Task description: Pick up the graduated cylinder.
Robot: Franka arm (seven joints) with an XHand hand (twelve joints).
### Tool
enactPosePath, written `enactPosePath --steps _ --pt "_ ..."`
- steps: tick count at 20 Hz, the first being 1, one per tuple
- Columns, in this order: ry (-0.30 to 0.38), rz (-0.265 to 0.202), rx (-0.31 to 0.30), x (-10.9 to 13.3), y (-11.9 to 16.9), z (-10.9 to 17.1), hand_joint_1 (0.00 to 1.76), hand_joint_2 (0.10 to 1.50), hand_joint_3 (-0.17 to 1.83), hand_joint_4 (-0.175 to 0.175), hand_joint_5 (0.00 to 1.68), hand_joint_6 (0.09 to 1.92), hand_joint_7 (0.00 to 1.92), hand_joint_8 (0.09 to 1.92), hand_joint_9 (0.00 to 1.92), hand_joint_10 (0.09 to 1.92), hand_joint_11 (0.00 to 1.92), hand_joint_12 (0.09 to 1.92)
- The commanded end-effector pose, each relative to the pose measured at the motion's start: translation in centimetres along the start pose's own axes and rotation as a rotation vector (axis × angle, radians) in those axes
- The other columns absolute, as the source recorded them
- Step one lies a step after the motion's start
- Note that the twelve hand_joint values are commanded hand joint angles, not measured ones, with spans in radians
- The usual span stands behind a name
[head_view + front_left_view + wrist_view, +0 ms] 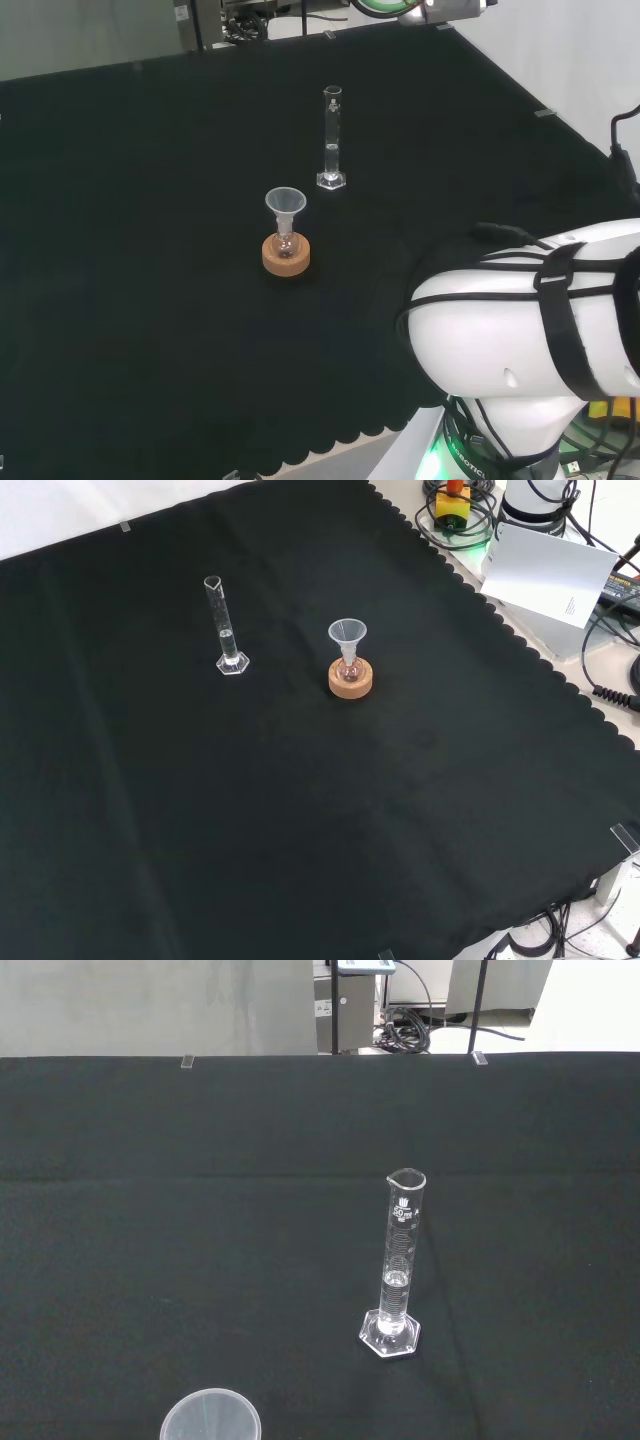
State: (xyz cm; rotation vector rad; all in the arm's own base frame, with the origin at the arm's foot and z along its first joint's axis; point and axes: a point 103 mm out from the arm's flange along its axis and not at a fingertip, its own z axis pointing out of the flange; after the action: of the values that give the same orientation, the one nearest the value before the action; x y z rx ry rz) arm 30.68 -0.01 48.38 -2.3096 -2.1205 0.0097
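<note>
Hand: its fingers could not be made out, so whether they were spread, curled or holding anything cannot be told; judging by the wrist view, nothing lay between the palm side and the glassware.

Direction to target: the tall, narrow clear glass graduated cylinder on its six-sided foot (pixel 398 1260) stood ahead of the hand, square in the wrist camera's line of sight and well apart from it.

Cylinder's long axis: upright, foot flat on the black-cloth tabletop (pixel 150 250), pouring lip at the top; a little clear liquid seemed to sit low in the tube.

Nearer obstacle: a clear plastic funnel (pixel 211 1416) showed closer to the hand than the cylinder and to one side of the line toward it; in the head view this funnel (pixel 285 205) sat in a small round flask (pixel 286 243) resting on a tan cork ring stand (pixel 286 254).

Gap between the two: cylinder (pixel 331 140) and funnel stood near each other but clearly apart, not touching, in the front view too, where the cylinder (pixel 226 628) was left of the stand (pixel 350 679).

Open room: bare cloth lay all round the cylinder, and every edge of the cloth was well away.

Judgement: the reach probably had to pass beside the funnel and close on the tube from the side, since a tall thin vessel on a small foot would tip easily.
</note>
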Motion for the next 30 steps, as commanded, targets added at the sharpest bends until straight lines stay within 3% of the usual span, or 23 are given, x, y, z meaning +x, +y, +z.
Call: enactPosePath --steps 1,4,11,20,27,30 --pt "-0.007 0.002 -0.008 0.0 0.0 0.0 0.26 1.31 -0.02 -0.022 0.24 0.09 0.00 0.54 0.47 0.09 0.09 1.34" --pt "-0.002 0.005 -0.005 -0.1 0.1 0.0 0.15 1.38 0.02 -0.017 0.27 0.09 0.00 0.51 0.44 0.09 0.06 1.35" --pt "0.012 0.019 0.005 -1.2 1.2 0.8 0.14 1.38 0.02 -0.018 0.27 0.09 0.01 0.50 0.44 0.09 0.06 1.35" --pt "0.044 0.070 0.034 -3.8 3.8 5.0 0.16 1.38 0.02 -0.021 0.28 0.09 0.01 0.50 0.44 0.09 0.06 1.35" --pt "0.113 0.066 0.032 -7.5 9.3 9.4 0.23 1.35 0.00 -0.027 0.27 0.09 0.03 0.51 0.46 0.09 0.07 1.36" --pt "0.127 0.064 0.059 -9.0 12.7 11.4 0.24 1.34 0.00 -0.028 0.28 0.09 0.03 0.51 0.46 0.09 0.07 1.36"
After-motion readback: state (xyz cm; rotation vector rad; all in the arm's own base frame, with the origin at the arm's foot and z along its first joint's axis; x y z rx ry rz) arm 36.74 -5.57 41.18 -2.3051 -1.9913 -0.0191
